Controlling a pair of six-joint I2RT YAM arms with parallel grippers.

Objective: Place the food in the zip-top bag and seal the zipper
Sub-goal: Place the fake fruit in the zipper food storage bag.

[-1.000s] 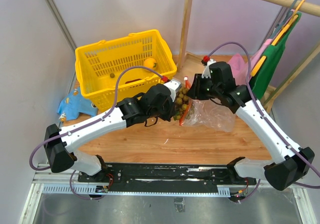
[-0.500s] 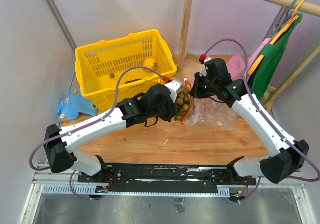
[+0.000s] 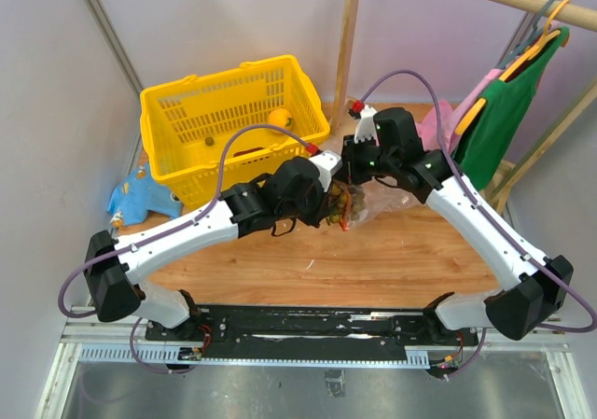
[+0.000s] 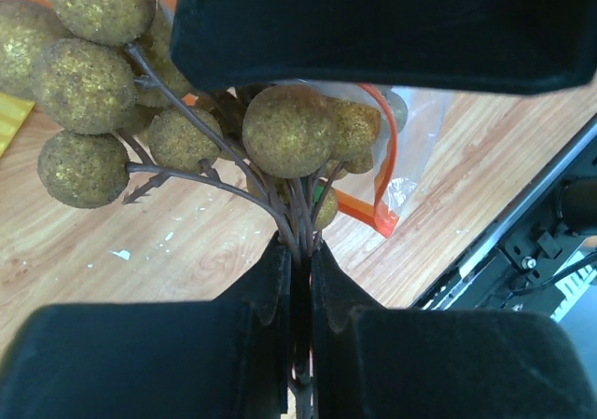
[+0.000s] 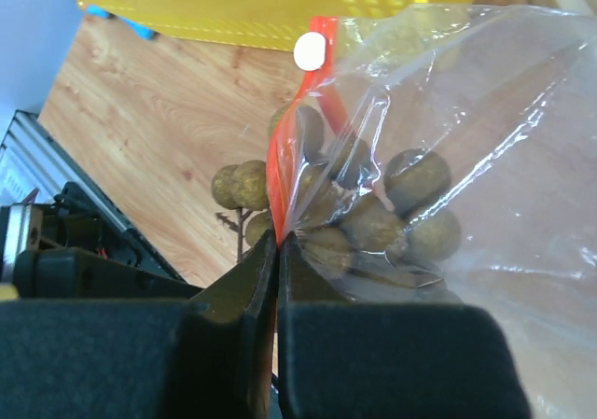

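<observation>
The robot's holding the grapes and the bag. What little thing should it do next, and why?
Probably the left gripper should ease the grapes deeper into the zip-top bag before letting go. It pinches their stem, while the right gripper pinches the bag at its red-orange zipper. Some grapes already sit behind the clear plastic, but a few hang outside the mouth.

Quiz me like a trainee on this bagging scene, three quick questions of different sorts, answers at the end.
1. True or false: the left pincer is shut on the stem of the grapes.
2. The right pincer pinches: A) a yellow basket handle; B) the zip-top bag at its zipper; C) nothing.
3. What colour is the slider tab?
Key: 1 true; 2 B; 3 white.
</observation>
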